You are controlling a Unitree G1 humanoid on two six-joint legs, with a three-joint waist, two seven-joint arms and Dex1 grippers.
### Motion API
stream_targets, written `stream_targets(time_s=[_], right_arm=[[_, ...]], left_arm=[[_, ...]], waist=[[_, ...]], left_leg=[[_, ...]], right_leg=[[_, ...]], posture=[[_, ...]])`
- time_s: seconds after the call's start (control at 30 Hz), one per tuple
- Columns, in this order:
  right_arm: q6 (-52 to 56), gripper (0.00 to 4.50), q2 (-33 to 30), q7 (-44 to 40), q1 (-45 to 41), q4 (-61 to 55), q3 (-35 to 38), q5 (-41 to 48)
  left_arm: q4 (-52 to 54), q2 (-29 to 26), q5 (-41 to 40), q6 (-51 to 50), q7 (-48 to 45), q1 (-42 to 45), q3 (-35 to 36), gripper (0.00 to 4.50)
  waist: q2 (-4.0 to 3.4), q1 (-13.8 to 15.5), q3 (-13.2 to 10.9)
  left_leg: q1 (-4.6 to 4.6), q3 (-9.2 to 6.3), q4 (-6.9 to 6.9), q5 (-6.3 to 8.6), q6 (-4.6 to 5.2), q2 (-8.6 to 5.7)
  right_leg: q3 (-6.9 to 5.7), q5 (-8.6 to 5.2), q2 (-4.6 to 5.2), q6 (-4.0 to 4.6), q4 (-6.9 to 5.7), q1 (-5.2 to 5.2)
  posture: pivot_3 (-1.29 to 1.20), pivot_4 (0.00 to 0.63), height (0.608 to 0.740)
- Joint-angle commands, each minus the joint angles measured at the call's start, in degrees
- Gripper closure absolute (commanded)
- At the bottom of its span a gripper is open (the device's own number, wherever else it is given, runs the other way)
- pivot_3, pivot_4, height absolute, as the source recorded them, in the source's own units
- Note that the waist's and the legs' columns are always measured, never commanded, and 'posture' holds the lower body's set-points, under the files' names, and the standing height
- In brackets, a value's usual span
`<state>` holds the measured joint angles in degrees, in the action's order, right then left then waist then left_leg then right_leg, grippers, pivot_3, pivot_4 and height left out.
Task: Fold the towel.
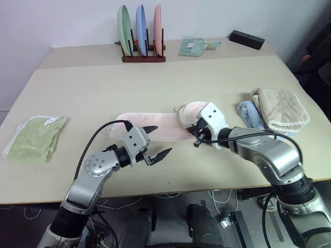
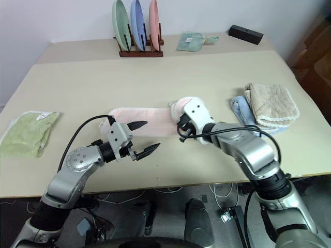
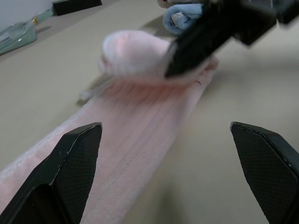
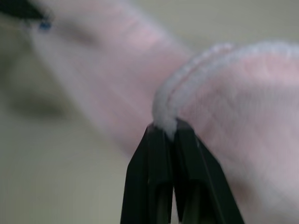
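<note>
The towel is a pale pink strip lying lengthwise across the near middle of the table. Its right end is lifted and curled back over the strip. My right gripper is shut on the scalloped edge of that raised end, and it shows beside the curl in the head view. My left gripper hovers level just in front of the strip's middle, wide open with nothing between its fingers, pointing along the towel toward the right gripper.
A light green cloth lies at the table's left edge. A beige towel rests on a light blue one at the right. At the back stand a plate rack, a small pale green bottle and a black box.
</note>
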<state>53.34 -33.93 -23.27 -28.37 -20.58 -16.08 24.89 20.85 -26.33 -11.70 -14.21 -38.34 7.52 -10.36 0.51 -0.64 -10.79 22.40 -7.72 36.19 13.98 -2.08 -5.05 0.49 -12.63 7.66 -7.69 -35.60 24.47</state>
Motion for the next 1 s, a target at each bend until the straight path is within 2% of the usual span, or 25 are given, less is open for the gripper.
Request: stream_targets(time_s=[0.03,0.17,0.3,0.37,0.47,0.57,0.63,0.67,0.83,0.87,1.0], right_arm=[[-2.64,4.47,1.24,-1.05,-1.32,0.58,-1.04,-3.06],[-3.51,4.47,3.87,-2.15,-1.42,1.97,-1.99,-4.78],[-4.42,3.24,5.58,-2.76,-0.88,2.16,-1.26,-5.97],[-5.41,2.21,5.80,-3.77,-0.19,0.23,1.19,-4.96],[-7.51,0.75,2.10,-8.48,2.02,-4.45,6.97,-2.05],[-7.77,0.75,0.41,-10.50,1.60,-3.45,14.75,1.64],[-7.45,1.41,1.04,-10.03,0.44,-1.23,17.77,2.68],[-9.14,1.78,0.88,-9.67,-0.37,1.67,16.89,0.36],[-16.76,4.27,3.40,-9.50,-2.94,12.85,12.57,-6.24],[-18.78,4.48,5.30,-9.80,-3.48,16.43,11.14,-7.21],[-25.18,4.48,9.37,-11.96,-3.56,26.38,6.42,-11.48]], left_arm=[[2.92,-0.39,0.43,0.49,0.48,-0.80,0.73,0.00],[3.38,-0.52,0.43,0.07,0.60,-1.00,0.67,0.00],[3.31,-0.58,0.53,-0.09,0.53,-0.75,0.53,0.00],[3.39,-0.72,0.49,-0.23,0.51,-0.78,0.72,0.00],[4.30,-1.36,0.06,-0.76,0.82,-2.00,1.91,0.00],[5.53,-1.30,-1.41,-1.99,1.86,-4.01,3.92,0.00],[6.16,-1.01,-2.15,-2.82,2.43,-5.02,4.85,0.00],[6.42,-0.86,-2.32,-3.15,2.74,-5.65,5.13,0.00],[7.04,0.35,-2.98,-4.20,4.11,-7.51,5.81,0.00],[7.00,0.87,-3.23,-4.42,4.64,-7.93,6.04,0.00],[7.26,1.99,-3.38,-4.95,6.00,-9.03,6.57,0.00]], waist=[[0.00,0.00,0.00],[0.00,-0.01,0.00],[0.00,-0.01,0.00],[0.00,0.00,0.00],[0.00,0.22,0.00],[0.01,0.07,-0.01],[0.01,-0.09,-0.01],[0.01,-0.16,-0.01],[0.01,-0.07,-0.01],[0.02,-0.10,0.00],[0.00,-0.18,-0.01]], left_leg=[[0.00,0.00,-0.01,0.00,0.00,0.00],[0.00,-0.01,-0.01,0.00,0.00,0.00],[0.00,-0.01,-0.02,0.00,0.00,0.00],[0.00,-0.01,-0.01,0.00,0.00,0.00],[0.03,-0.03,-0.01,0.00,0.00,-0.01],[0.04,-0.01,-0.01,0.01,0.01,-0.02],[0.00,0.00,-0.02,0.01,0.01,0.00],[-0.01,0.00,-0.04,0.01,0.01,0.01],[-0.02,0.05,-0.04,0.01,0.01,0.01],[-0.01,0.04,-0.05,0.01,0.01,0.01],[-0.04,0.04,-0.05,0.00,0.00,0.01]], right_leg=[[0.00,0.01,0.00,-0.01,0.02,0.00],[0.00,0.02,-0.01,0.00,0.02,0.00],[0.00,0.02,-0.01,0.00,0.03,0.00],[0.00,0.02,-0.01,0.00,0.03,0.00],[-0.01,0.03,-0.01,-0.01,0.07,-0.01],[0.00,0.06,0.01,-0.07,0.17,-0.04],[0.00,0.08,-0.02,-0.05,0.16,-0.05],[-0.01,0.08,-0.03,-0.04,0.15,-0.05],[0.00,0.11,-0.02,-0.01,0.16,-0.05],[0.00,0.11,-0.02,-0.01,0.16,-0.04],[0.01,0.12,-0.04,0.00,0.15,-0.04]], posture=[[0.00,0.150,0.736],[0.00,0.150,0.736],[0.00,0.150,0.736],[0.00,0.150,0.736],[0.00,0.150,0.736],[0.00,0.150,0.736],[0.00,0.150,0.736],[0.00,0.150,0.736],[0.00,0.150,0.736],[0.00,0.150,0.736],[0.00,0.150,0.736]])
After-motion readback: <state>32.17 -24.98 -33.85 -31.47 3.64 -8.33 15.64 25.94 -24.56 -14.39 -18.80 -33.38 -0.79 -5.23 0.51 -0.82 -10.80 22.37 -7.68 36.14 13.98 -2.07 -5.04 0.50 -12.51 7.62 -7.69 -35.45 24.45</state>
